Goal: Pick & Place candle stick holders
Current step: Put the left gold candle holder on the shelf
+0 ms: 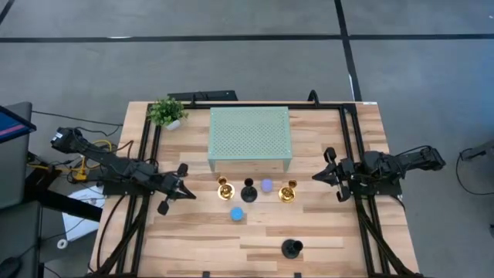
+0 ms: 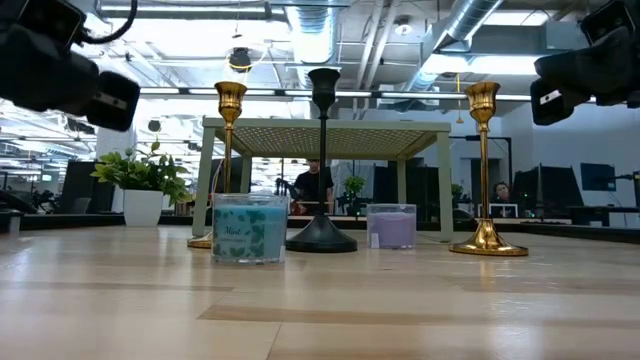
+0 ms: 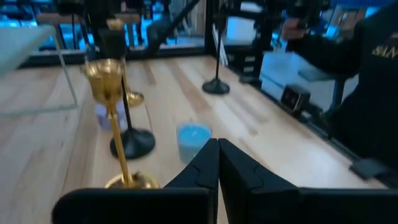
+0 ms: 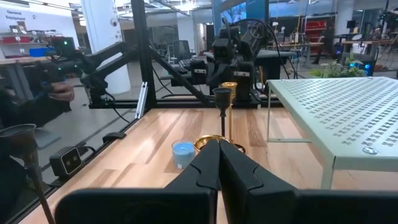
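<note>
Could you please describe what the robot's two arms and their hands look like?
Both arms are dark, nearly black, built of chunky jointed segments. The left arm has yellow and orange cabling near its base; the right arm shows none. Each ends in a two-finger hand, left hand and right hand, with black, angular, wedge-shaped fingers. No markings are visible.

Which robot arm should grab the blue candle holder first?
Probably the left. The left gripper is raised a short way off from the blue candle holder, with bare table between them. The right gripper is farther off, and a gold holder stands in its way. Both grippers are shut, holding nothing.
</note>
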You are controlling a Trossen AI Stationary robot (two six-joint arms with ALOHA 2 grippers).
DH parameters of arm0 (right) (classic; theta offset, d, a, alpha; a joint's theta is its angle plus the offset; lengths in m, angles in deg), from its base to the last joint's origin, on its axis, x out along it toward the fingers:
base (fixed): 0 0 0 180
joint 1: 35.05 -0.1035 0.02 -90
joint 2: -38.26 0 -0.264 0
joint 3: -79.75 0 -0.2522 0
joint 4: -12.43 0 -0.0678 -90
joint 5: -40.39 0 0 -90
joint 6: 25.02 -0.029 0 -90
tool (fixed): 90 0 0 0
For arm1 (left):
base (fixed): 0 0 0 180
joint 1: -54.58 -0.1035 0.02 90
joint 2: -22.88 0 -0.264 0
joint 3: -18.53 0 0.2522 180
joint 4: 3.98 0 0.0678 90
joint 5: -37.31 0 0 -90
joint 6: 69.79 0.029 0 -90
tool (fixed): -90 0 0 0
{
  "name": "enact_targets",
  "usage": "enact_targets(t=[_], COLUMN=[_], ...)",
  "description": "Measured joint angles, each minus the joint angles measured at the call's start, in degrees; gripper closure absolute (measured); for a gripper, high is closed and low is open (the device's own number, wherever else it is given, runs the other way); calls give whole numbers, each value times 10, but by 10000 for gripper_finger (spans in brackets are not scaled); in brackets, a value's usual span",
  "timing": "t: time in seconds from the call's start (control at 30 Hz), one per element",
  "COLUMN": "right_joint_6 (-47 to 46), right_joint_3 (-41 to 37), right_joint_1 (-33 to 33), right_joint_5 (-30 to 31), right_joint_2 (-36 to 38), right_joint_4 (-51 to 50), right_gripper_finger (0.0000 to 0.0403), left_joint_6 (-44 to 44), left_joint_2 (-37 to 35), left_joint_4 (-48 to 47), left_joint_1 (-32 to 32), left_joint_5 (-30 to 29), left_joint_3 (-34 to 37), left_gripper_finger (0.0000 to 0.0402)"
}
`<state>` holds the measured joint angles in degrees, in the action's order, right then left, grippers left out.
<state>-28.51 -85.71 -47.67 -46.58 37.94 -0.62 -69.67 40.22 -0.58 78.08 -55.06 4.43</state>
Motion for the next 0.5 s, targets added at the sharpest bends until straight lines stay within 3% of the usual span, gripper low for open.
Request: enact_targets(t=[0.5], right_joint_6=[4], right_joint_3=[0], right_joint_1=[0], right_joint_5=[0], right_joint_2=[0], right_joint_4=[-2], right_gripper_finger=[403], left_joint_6=[0], left_joint_2=[0], left_joint_4=[9], left_joint_1=[0], left_joint_5=[0], left_joint_3=[0], left_gripper_finger=[395])
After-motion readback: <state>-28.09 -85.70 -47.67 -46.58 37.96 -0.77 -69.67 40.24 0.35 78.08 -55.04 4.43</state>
